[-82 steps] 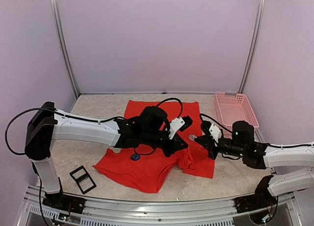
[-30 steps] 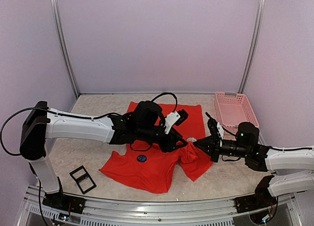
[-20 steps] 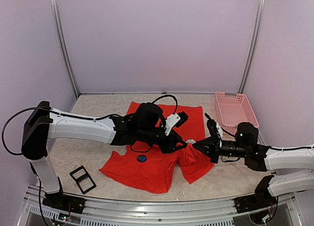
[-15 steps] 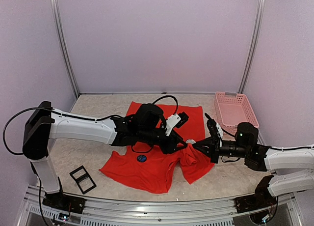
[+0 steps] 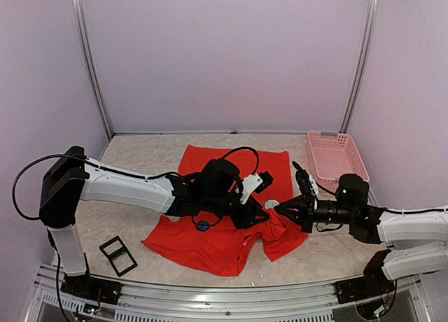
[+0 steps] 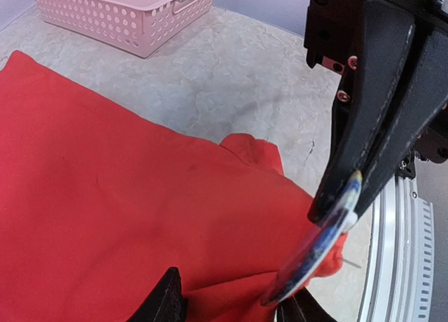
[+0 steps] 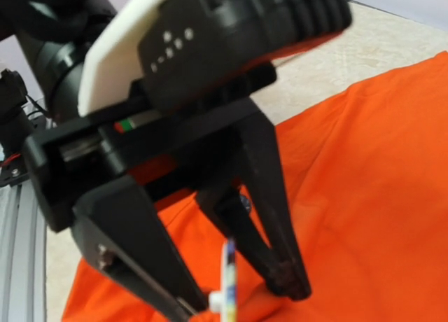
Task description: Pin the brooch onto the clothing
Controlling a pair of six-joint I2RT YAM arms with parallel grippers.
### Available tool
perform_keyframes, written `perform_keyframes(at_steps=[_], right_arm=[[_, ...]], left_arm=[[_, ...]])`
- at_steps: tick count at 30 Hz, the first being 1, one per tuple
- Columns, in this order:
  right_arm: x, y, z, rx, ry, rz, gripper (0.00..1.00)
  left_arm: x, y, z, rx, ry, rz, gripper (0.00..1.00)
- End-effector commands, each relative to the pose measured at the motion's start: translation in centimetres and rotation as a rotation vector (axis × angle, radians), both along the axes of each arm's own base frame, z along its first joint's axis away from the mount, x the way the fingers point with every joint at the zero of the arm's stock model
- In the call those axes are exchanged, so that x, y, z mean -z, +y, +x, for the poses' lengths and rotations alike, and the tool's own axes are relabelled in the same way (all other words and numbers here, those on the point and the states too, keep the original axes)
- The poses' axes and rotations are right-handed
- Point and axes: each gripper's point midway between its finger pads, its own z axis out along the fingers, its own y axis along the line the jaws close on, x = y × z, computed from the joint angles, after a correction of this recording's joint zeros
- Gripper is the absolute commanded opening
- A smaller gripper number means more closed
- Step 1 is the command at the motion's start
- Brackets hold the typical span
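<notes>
Right gripper (image 6: 333,208): my jaws are clamped on the brooch (image 6: 316,250), which I hold edge-on at the T-shirt (image 6: 105,182). Left gripper (image 6: 231,304): jaws partly spread, red fabric between the fingertips. The T-shirt lies rumpled on the table (image 6: 231,77).

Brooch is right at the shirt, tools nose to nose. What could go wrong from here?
1. The right tool grips the brooch edge-on, mostly past its tips; pushing may twist it loose.
2. The shirt is bunched under the left tool, fingers spread, so the brooch might pin two layers.
3. The tools nearly touch; a small move could knock them together.
</notes>
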Motion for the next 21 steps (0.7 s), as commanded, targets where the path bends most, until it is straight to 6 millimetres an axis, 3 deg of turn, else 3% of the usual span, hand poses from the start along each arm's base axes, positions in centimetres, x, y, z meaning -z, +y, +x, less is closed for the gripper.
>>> perform_keyframes(at_steps=[1,5,11,18,21], right_arm=[[-1.6,0.2,-0.6,-0.076,-0.025,0.044,0.00],[-1.8,0.6,-0.9,-0.126,-0.016,0.052,0.00],[-1.9,1.0,-1.0,-0.154,-0.019,0.050,0.00],[-2.1,1.0,-1.0,-0.157,-0.030,0.049,0.00],[-1.9,1.1,-1.1,-0.167,-0.022,0.045,0.00]], left_arm=[[-4.4,1.0,-0.6,0.050,-0.090,-0.091,0.41],[-6.6,1.1,-2.4,0.148,-0.130,-0.148,0.34],[-6.0,0.7,-2.6,0.176,-0.122,-0.122,0.24],[-5.3,0.7,-2.5,0.192,-0.118,-0.096,0.00],[-5.8,0.5,-2.7,0.196,-0.105,-0.121,0.00]])
